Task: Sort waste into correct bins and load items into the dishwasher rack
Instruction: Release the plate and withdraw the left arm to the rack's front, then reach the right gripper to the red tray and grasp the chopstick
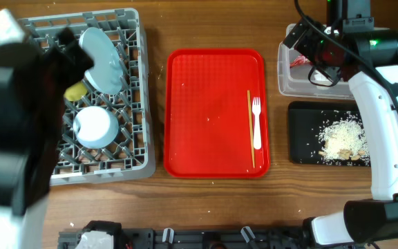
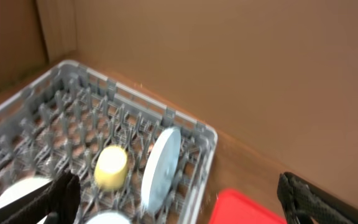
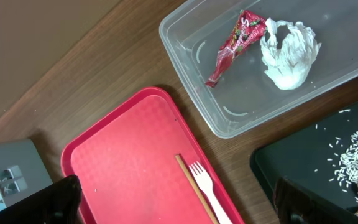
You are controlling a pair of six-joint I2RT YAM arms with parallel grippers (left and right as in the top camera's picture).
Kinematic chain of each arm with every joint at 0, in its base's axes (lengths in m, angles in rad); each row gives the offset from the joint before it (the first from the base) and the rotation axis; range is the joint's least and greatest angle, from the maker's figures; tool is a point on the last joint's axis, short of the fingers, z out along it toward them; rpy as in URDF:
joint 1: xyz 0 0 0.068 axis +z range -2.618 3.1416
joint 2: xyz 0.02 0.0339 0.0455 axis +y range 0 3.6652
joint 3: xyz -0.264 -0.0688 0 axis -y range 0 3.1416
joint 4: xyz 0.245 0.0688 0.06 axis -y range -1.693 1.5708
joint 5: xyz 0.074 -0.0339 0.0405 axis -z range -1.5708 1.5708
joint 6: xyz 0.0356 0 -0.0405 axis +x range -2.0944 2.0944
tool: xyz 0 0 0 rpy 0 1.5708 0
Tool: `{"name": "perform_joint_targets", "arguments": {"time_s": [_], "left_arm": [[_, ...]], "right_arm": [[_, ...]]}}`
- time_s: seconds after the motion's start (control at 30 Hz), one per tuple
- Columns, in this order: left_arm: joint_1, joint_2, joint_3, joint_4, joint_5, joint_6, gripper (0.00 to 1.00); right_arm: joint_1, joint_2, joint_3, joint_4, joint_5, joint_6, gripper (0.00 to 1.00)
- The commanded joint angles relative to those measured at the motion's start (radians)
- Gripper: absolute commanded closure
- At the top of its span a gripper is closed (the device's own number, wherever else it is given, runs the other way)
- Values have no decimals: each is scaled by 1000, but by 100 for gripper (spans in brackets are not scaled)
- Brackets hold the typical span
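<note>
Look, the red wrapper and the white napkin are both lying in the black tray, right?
Not quite. The red wrapper and the white napkin are both lying in the clear tub, not the black tray; the right wrist view shows it.

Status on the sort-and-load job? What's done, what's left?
Done: red wrapper and napkin lie in the clear tub, rice on the black tray; plate, yellow cup and white bowl sit in the rack.
In hand: nothing; left tool and right tool are both open and empty.
Left: the fork, beside a wooden stick on the red tray.
</note>
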Motion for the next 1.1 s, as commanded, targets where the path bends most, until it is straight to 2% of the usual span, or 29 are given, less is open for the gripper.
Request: {"name": "perform_joint_targets", "arguments": {"time_s": [0.0, 0.13, 0.33, 0.47, 0.63, 1.07], "left_arm": [[18, -113, 4, -150, 55, -85, 0], [57, -176, 4, -375, 53, -172, 0], [57, -175, 4, -565, 86, -175, 0], [57, -175, 4, -591, 140, -175, 0], [57, -174, 4, -605, 286, -174, 0], [57, -174, 4, -631, 292, -174, 0]], "right_arm": [[-1, 8, -2, 2, 21, -4, 0], [-1, 8, -2, 3, 21, -4, 0], [-1, 8, -2, 3, 21, -4, 0], [-1, 8, -2, 3, 21, -4, 0], [-1, 8, -2, 3, 21, -4, 0], [-1, 8, -2, 3, 21, -4, 0]]}}
